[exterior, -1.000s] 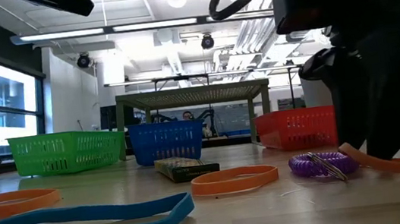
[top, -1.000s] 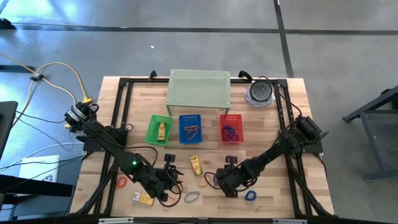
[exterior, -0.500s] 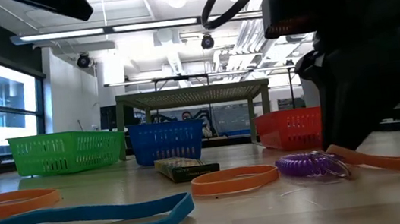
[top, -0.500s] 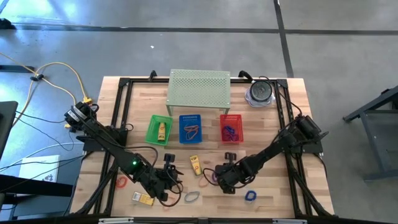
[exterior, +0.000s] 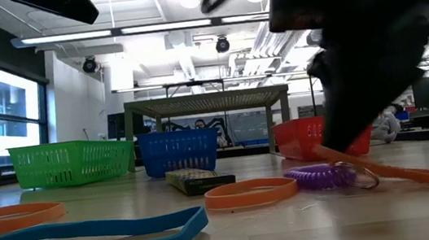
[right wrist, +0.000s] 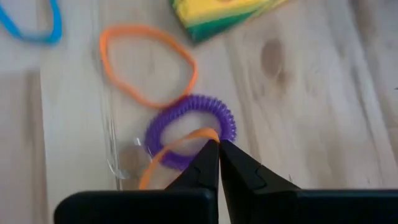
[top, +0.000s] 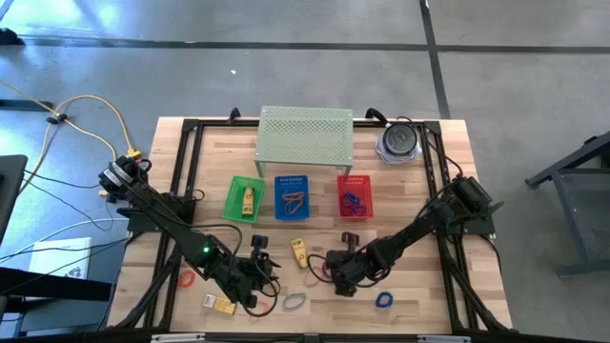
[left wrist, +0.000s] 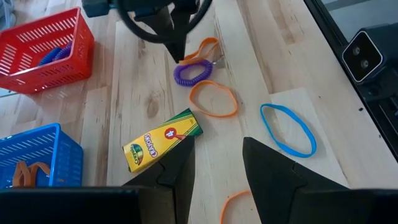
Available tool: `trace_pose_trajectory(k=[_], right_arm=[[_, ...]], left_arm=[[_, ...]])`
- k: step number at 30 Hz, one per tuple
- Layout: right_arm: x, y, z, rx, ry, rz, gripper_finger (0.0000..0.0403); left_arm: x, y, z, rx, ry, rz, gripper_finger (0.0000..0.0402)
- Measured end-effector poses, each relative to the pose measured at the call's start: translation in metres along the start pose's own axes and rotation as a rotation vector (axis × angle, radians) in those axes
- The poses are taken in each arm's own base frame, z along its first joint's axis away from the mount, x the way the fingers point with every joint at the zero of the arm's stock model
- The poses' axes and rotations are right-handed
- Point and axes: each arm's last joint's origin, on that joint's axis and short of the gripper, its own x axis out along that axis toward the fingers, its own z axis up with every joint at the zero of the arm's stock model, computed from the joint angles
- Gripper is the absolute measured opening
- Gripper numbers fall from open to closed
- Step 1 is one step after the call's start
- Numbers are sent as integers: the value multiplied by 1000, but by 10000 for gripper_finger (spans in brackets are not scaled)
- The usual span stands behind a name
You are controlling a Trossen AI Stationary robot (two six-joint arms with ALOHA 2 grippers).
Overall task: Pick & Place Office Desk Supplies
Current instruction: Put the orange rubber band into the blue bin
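Note:
My right gripper is down at the table's near middle, shut on an orange rubber band that overlaps a purple coil loop. A second orange band and a yellow-green crayon packet lie flat beside them. My left gripper hovers open near the front left, above the table, with nothing between its fingers. A blue band lies flat on the wood to its side. My right gripper pinches one end of the orange rubber band between its two fingertips, coming from above on a slant. That end is raised off the wood, and the rest of the band slopes down to rest on the table.
Green, blue and red baskets stand in a row mid-table, before a pale green perforated shelf. A round grey object sits at the far right. A red band, a yellow packet and a blue loop lie near the front.
My right gripper has shut, taking hold of the orange band's end, and has turned a little. The band and the purple coil beside it have slid slightly toward the table's left, and the band's held end now stands raised.

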Motion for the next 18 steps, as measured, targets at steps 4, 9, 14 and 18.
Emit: trace_pose_trajectory(k=[4, 9, 14, 18], right_arm=[[-9, 2, 4, 62, -62, -3, 3], [-22, 12, 12, 54, -185, 39, 3], [-39, 22, 20, -17, -348, 42, 3], [-51, 30, 21, -79, -473, -25, 3]], left_arm=[[0, 0, -1, 5, 6, 2, 128], [1, 2, -1, 7, 12, 7, 128], [5, 6, -1, -2, 17, 23, 128], [19, 6, -6, -2, 47, 44, 128]])
